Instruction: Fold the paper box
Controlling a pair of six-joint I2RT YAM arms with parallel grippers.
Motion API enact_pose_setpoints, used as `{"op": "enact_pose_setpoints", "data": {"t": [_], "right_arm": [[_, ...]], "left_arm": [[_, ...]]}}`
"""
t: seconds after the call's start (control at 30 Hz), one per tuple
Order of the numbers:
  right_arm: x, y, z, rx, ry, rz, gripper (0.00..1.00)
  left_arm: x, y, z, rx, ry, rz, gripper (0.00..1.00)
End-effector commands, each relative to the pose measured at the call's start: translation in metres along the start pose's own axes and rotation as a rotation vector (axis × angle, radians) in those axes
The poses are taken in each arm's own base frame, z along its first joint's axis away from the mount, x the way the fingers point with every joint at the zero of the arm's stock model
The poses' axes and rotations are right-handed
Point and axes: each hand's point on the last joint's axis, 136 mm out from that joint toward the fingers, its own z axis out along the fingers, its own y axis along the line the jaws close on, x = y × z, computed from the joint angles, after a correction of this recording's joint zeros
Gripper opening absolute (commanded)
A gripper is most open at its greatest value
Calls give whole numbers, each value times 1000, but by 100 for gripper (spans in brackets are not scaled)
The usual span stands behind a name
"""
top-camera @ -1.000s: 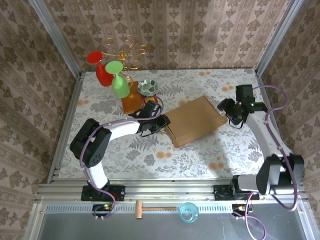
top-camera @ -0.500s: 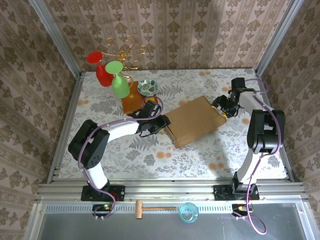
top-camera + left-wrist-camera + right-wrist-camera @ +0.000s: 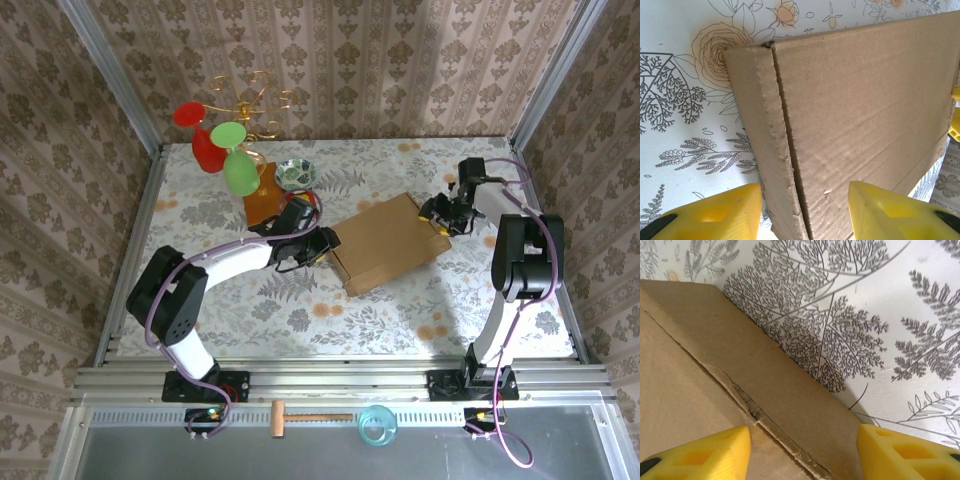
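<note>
A plain brown cardboard paper box [image 3: 388, 243] lies folded shut near the middle of a floral-patterned counter [image 3: 300, 310], turned at an angle so that its long sides run from lower left to upper right. The left hand [image 3: 322, 247] is at the box's left end. In the left wrist view, its yellow fingers [image 3: 715, 212] are spread apart, open, with the box's ragged end wall between them. The right hand [image 3: 440, 215] is at the box's right end. In the right wrist view, its fingers [image 3: 700, 452] are also spread wide, open, over a rough crease along the box's edge. Behind the left hand stand a gold wire stand [image 3: 255, 105] on an orange-brown wooden base [image 3: 262, 203], a red glass [image 3: 205, 140], a green glass [image 3: 237, 160] and a small patterned bowl [image 3: 296, 174].
</note>
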Motion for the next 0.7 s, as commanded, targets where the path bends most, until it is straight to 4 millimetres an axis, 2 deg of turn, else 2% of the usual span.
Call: {"op": "enact_pose_setpoints", "data": {"t": [0.0, 0.17, 0.37, 0.53, 0.67], "right_arm": [[25, 8, -14, 18, 27, -36, 56], [41, 13, -26, 22, 4, -38, 55], [42, 10, -25, 14, 23, -52, 57], [35, 15, -26, -26, 13, -74, 60], [31, 13, -23, -35, 32, -89, 62]], "left_arm": [[2, 9, 2, -29, 28, 19, 49], [0, 23, 7, -58, 41, 33, 48], [-3, 42, -1, -151, 27, 85, 44], [-9, 40, -5, -134, 2, 99, 44], [-9, 39, 1, -118, 11, 95, 42]]}}
